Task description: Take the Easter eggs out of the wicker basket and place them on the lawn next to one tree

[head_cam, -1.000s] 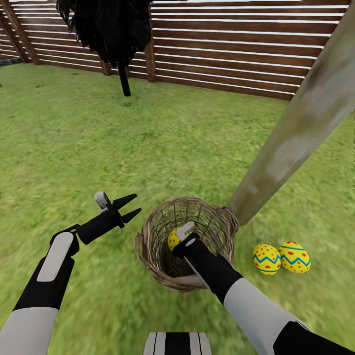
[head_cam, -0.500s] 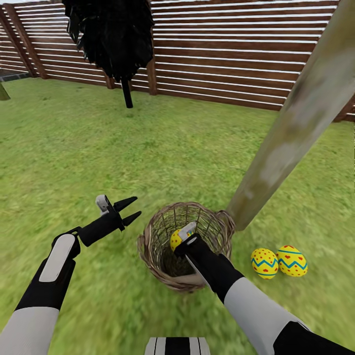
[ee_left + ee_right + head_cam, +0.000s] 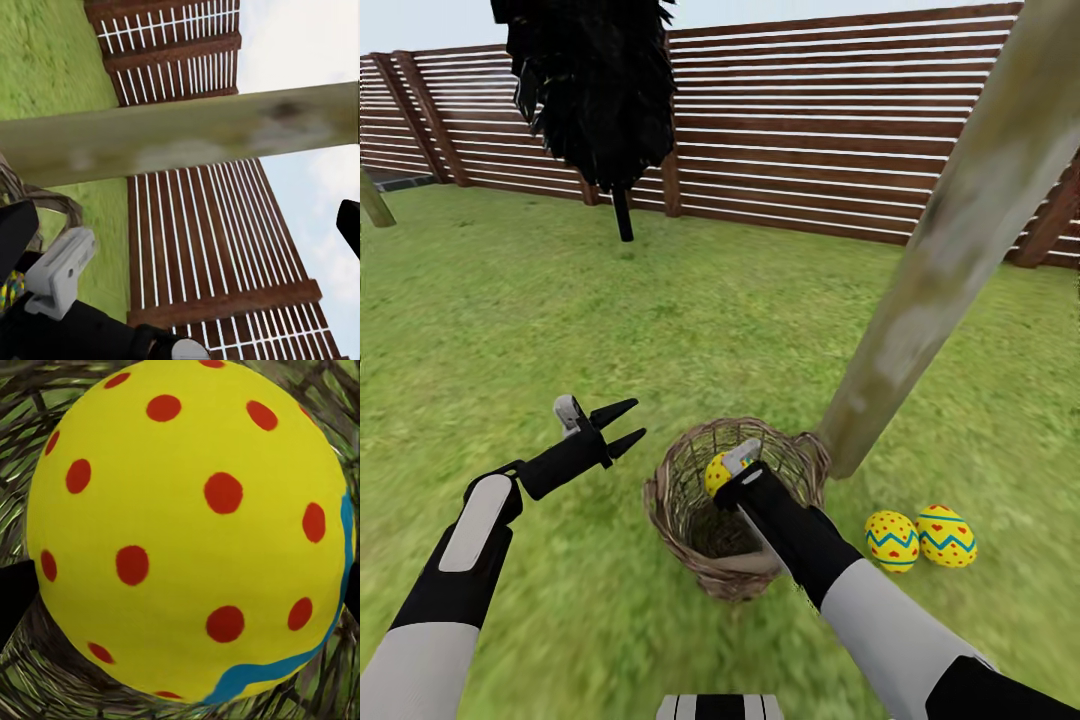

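1. Head view. The wicker basket (image 3: 735, 505) is recorded on the lawn (image 3: 660, 310), its rim touching the foot of the leaning tree (image 3: 940, 250). Two Easter eggs (image 3: 918, 538) are listed on the grass just beside the trunk, touching each other. A third egg (image 3: 716, 472) is seen inside the basket, near the rim, with the right gripper (image 3: 732, 470) closed on it; the right arm is reached down and forward over the near rim. The left gripper (image 3: 622, 425) is held above the grass beside the basket, jaws parted and empty, forearm extended forward. A fence (image 3: 810, 120) and a black-foliaged tree (image 3: 595, 90) are noted behind.

2. Left wrist view. The trunk (image 3: 180, 146) is shown crossing the frame, with fence slats (image 3: 202, 240) and sky behind. A dark fingertip (image 3: 349, 225) of the left gripper appears at one edge, well apart from the other side; nothing lies between.

3. Right wrist view. The held egg (image 3: 191, 532) is pictured very close, yellow with red dots and a blue band, basket weave (image 3: 45, 682) around it. Dark fingertips (image 3: 13, 592) are glimpsed at either flank of the shell.

4. Risk, as judged. The smooth rounded shell may slip from a narrow pinch during lifting. The wrist or egg may catch the rim and tip the light basket against the trunk.
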Controlling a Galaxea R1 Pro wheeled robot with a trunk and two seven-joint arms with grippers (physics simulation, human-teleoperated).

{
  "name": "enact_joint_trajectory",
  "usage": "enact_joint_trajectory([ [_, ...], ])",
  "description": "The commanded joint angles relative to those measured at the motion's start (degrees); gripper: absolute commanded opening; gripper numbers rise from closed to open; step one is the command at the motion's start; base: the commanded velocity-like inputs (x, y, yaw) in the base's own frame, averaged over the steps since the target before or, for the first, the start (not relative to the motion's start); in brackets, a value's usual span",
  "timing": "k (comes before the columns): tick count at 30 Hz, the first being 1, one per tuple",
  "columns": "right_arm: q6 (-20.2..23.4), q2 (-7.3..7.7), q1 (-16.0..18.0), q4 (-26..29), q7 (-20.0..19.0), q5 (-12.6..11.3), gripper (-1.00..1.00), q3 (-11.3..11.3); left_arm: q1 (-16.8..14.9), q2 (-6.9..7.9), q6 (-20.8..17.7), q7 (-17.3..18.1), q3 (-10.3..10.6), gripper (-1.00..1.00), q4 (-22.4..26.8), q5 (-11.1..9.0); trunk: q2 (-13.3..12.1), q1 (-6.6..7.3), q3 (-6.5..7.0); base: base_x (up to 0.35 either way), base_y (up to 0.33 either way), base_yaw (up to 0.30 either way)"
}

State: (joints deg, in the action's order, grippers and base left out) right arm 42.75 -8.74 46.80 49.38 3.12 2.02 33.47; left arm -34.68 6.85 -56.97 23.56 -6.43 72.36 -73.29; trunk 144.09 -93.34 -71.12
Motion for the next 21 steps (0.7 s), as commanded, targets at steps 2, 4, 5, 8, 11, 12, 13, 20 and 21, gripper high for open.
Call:
enact_joint_trajectory([
  [2, 5.22, 0.45, 0.02, 2.87, 0.08, 0.16, -1.0, -0.26, -0.03, -0.03, -0.24, 0.35, -0.06, 1.0, -0.02, 0.34, -0.01, 0.06, 0.4, -0.001, 0.0, 0.0],
  [4, 7.51, 1.82, 0.03, 5.99, 0.04, 0.13, -1.0, -0.92, -0.03, -0.04, -0.24, 0.35, -0.07, 1.0, -0.02, 0.34, -0.04, 0.11, 0.85, 0.0, 0.0, 0.0],
  [5, 8.02, 2.42, 0.02, 7.5, -0.05, 0.11, -1.0, -1.09, -0.03, -0.06, -0.24, 0.35, -0.06, 1.0, -0.02, 0.34, -0.05, 0.13, 1.07, 0.0, 0.0, 0.0],
  [8, 8.44, 2.9, -0.03, 9.82, -0.12, 0.09, -1.0, -1.21, -0.03, -0.08, -0.24, 0.35, -0.04, 1.0, -0.02, 0.34, -0.09, 0.21, 1.73, 0.0, 0.0, 0.0],
  [11, 8.71, 2.94, -0.2, 11.74, -0.13, 0.09, -1.0, -1.22, -0.03, -0.08, -0.24, 0.35, -0.04, 1.0, -0.02, 0.34, -0.13, 0.29, 2.4, -0.061, 0.0, 0.0],
  [12, 8.73, 2.94, -0.24, 11.94, -0.13, 0.09, -1.0, -1.22, -0.03, -0.07, -0.24, 0.35, -0.06, 1.0, -0.02, 0.34, -0.15, 0.31, 2.62, -0.246, 0.0, 0.0],
  [13, 8.75, 2.94, -0.28, 12.08, -0.13, 0.09, -1.0, -1.22, -0.03, -0.08, -0.24, 0.35, -0.07, 1.0, -0.02, 0.34, -0.16, 0.34, 2.84, -0.3, 0.0, 0.0],
  [20, 8.84, 3.84, -0.9, 15.13, -0.16, 0.01, -1.0, -1.22, -0.03, 0.01, -0.24, 0.32, -0.16, 1.0, -0.03, 0.5, -0.25, 0.52, 4.39, -0.209, 0.0, 0.0],
  [21, 8.84, 4.08, -1.12, 16.1, -0.14, 0.01, -1.0, -1.22, -0.03, 0.01, -0.24, 0.31, -0.14, 1.0, -0.03, 0.53, -0.27, 0.55, 4.61, -0.333, 0.0, 0.0],
])
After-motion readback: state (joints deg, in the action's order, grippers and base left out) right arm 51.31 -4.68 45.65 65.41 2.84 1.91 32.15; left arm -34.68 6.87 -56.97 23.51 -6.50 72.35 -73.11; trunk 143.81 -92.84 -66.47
